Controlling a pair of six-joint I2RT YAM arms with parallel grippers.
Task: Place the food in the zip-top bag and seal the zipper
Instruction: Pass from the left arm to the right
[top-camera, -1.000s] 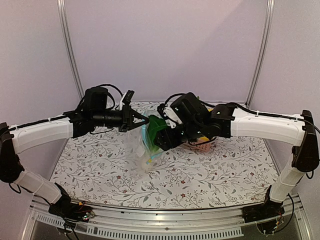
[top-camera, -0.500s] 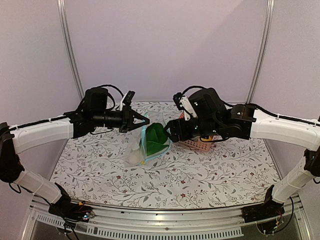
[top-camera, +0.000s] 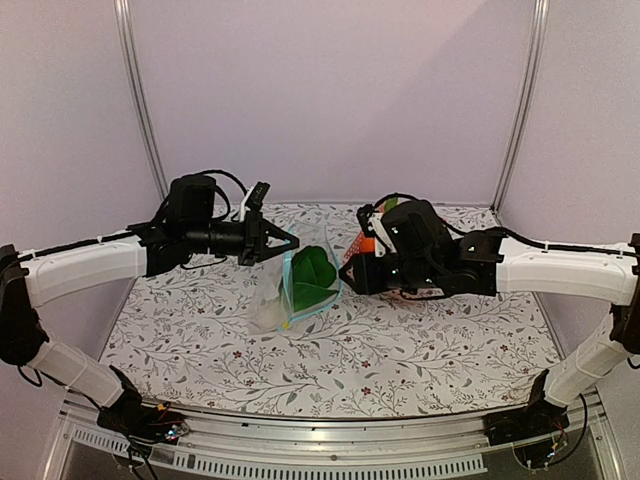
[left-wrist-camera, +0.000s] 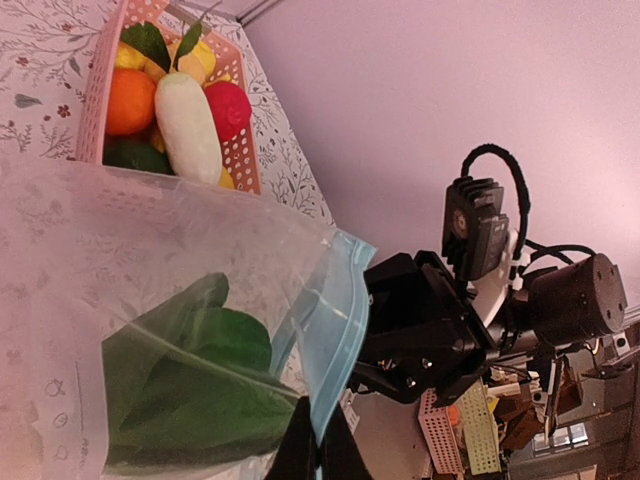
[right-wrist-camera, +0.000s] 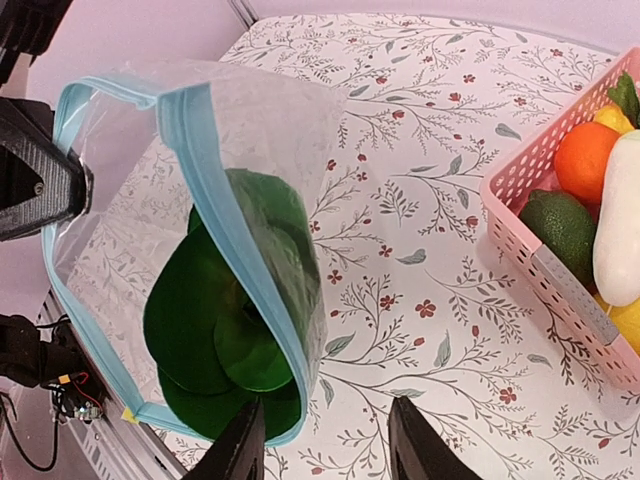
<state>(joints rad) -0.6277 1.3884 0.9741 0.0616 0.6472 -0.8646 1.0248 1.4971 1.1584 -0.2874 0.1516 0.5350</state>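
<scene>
Floral table (top-camera: 400, 360) — one bag (right-wrist-camera: 120, 190), one bok choy (right-wrist-camera: 230, 320), one basket (right-wrist-camera: 530, 240).

bok choy (left-wrist-camera: 190, 400) in bag (left-wrist-camera: 150, 230), basket (left-wrist-camera: 95, 90) beyond

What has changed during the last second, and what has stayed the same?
The right hand pulled away from the mouth of the zip-top bag, leaving the bok choy inside. It drew back to the right, toward the pink basket, and is empty. The left hand still holds the bag's mouth edge up, unmoved.
</scene>
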